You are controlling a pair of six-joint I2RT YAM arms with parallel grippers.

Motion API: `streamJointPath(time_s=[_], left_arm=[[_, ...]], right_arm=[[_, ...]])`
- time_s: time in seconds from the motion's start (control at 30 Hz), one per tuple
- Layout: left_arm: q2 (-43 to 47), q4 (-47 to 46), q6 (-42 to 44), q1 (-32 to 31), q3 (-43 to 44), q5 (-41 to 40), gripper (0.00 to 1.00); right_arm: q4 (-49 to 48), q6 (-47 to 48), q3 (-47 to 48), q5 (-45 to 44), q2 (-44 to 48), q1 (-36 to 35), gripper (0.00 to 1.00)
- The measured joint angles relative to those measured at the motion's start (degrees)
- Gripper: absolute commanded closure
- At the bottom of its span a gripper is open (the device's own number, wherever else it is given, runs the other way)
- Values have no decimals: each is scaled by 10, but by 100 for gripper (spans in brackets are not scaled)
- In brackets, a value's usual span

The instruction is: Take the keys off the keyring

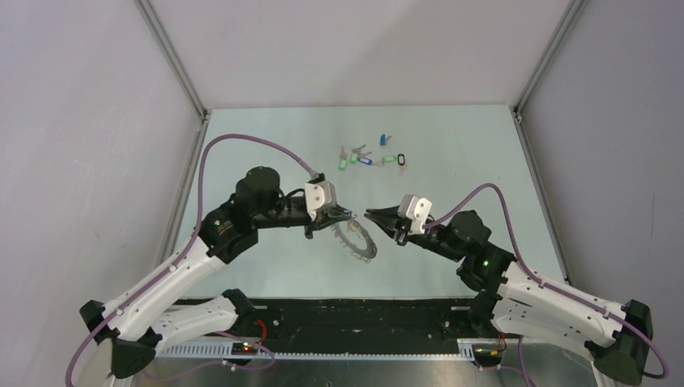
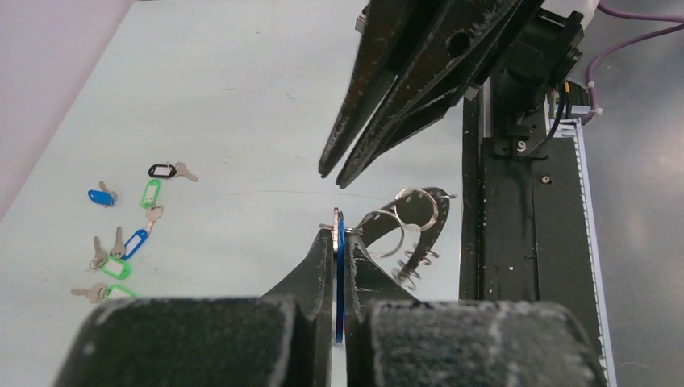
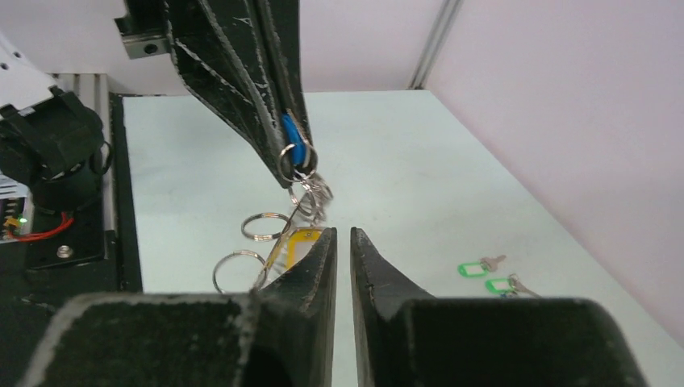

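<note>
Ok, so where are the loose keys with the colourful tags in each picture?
Top external: the loose keys lie at the far middle of the table, beyond both arms.
Left wrist: they are scattered along the left side.
Right wrist: only two green-tagged ones show, at the lower right.
Shared landmark: the left gripper, its jaws shut on a blue tag, shows in all three views.

Pale green table carries scattered tagged keys
</note>
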State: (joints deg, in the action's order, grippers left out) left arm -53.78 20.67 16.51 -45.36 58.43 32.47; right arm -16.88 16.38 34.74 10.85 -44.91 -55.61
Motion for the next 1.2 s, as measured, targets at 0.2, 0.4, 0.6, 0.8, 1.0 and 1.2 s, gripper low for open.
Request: streamJointPath(time_s=[0.2, 0.4, 0.6, 0.8, 1.0, 1.2], left_arm=[[3, 1, 7, -1, -5, 4, 100], [12, 2, 19, -2, -13, 19, 100], [14, 2, 23, -2, -14, 42, 100], [14, 2, 30, -2, -14, 50, 100], [14, 3, 30, -2, -14, 47, 100], [28, 4, 41, -2, -22, 34, 100]], right_arm=[[-3, -12, 0, 6, -8, 3, 52], [-17, -13, 0, 41, -28, 3, 54], [-36, -14, 0, 78, -43, 8, 61], [-55, -18, 0, 112, -57, 11, 93], [-60, -24, 0, 131, -56, 15, 100], [-35, -24, 1, 143, -25, 26, 100]])
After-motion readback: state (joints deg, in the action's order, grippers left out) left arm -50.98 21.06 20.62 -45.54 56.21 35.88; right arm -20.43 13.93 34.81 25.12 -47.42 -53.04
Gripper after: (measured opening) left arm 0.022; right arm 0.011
